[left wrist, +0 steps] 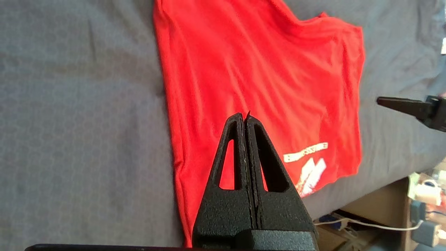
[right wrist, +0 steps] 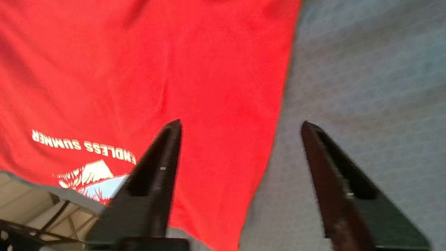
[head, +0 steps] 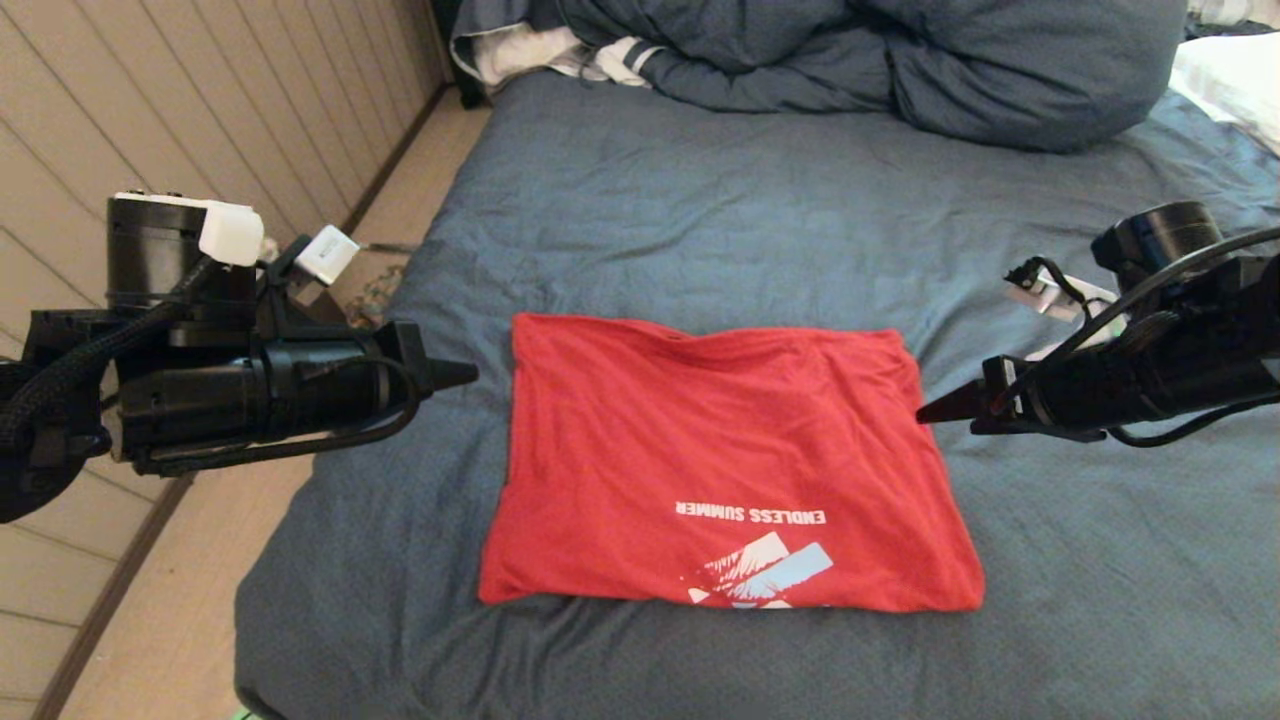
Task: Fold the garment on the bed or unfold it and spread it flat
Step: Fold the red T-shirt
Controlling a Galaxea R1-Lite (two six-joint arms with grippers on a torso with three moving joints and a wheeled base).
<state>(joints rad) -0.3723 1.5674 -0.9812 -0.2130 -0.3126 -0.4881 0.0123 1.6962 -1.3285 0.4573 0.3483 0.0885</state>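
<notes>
The red T-shirt point(head: 725, 460) lies folded into a rough rectangle in the middle of the slate-blue bed point(head: 700, 220), its white lettering and white/light-blue graphic showing along the near edge. My left gripper point(head: 470, 374) hovers just off the shirt's left edge, shut with nothing between its fingers; in the left wrist view the left gripper point(left wrist: 244, 115) hangs over the T-shirt point(left wrist: 264, 76). My right gripper point(head: 925, 412) hovers at the shirt's right edge, open and empty. In the right wrist view the right gripper point(right wrist: 240, 122) straddles the T-shirt's point(right wrist: 156, 69) edge.
A bunched dark-blue duvet point(head: 860, 55) lies along the far end of the bed, with a white striped cloth point(head: 560, 50) beside it. A slatted wall point(head: 170, 110) and a strip of floor point(head: 420, 180) run along the bed's left side.
</notes>
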